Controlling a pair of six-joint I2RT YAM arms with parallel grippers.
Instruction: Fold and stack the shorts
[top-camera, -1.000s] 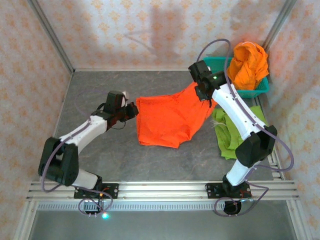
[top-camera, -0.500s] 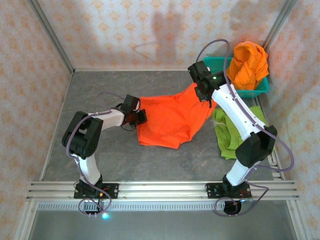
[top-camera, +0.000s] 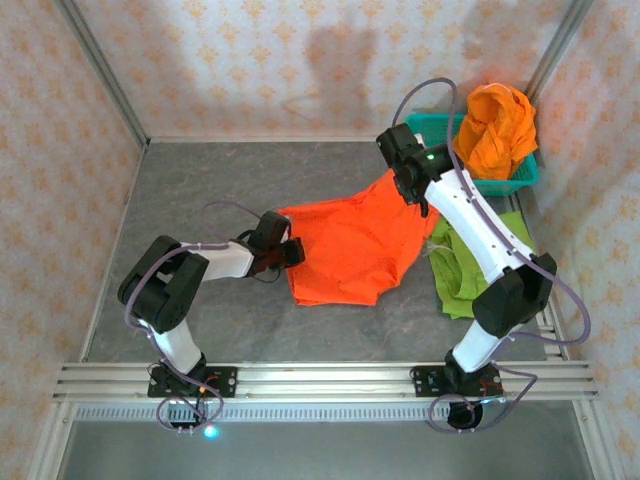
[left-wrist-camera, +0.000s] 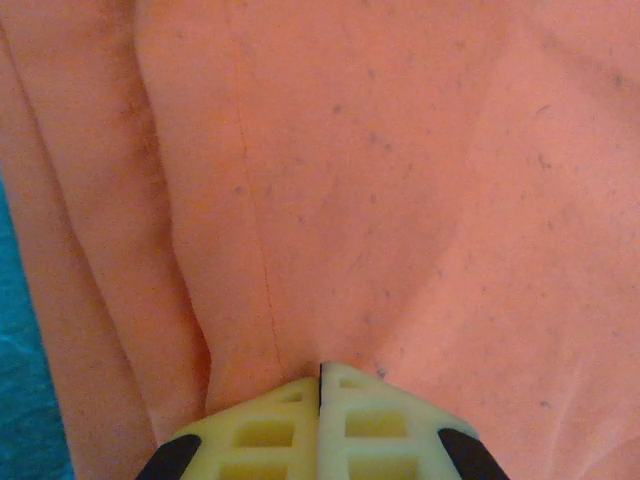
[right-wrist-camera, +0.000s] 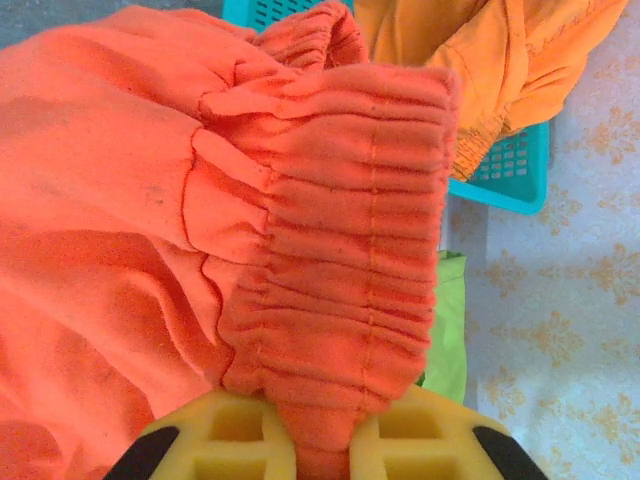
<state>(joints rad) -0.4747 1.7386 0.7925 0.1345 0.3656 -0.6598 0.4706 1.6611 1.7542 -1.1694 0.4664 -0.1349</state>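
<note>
The orange shorts (top-camera: 350, 245), mid-table, are a plain bright red-orange, flecked with dark lint in the left wrist view. At 3 o'clock from them the green shorts (top-camera: 455, 280) are lime. At 2 o'clock the heap (top-camera: 497, 128) is a yellower orange, in a teal basket (top-camera: 520, 180) (its walls a fine grid). The table (top-camera: 200, 180) is mottled grey. The walls (top-camera: 250, 60) are pale pink with an orange floral repeat. The arms (top-camera: 470, 225) are white with black joints. The left gripper (left-wrist-camera: 320, 375) is pale yellow with black corners, and the right gripper (right-wrist-camera: 320, 405) is a deeper yellow.

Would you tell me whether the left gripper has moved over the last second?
Yes. The left gripper, shut on the orange shorts, has shifted rightward and closer to the front rail.
</note>
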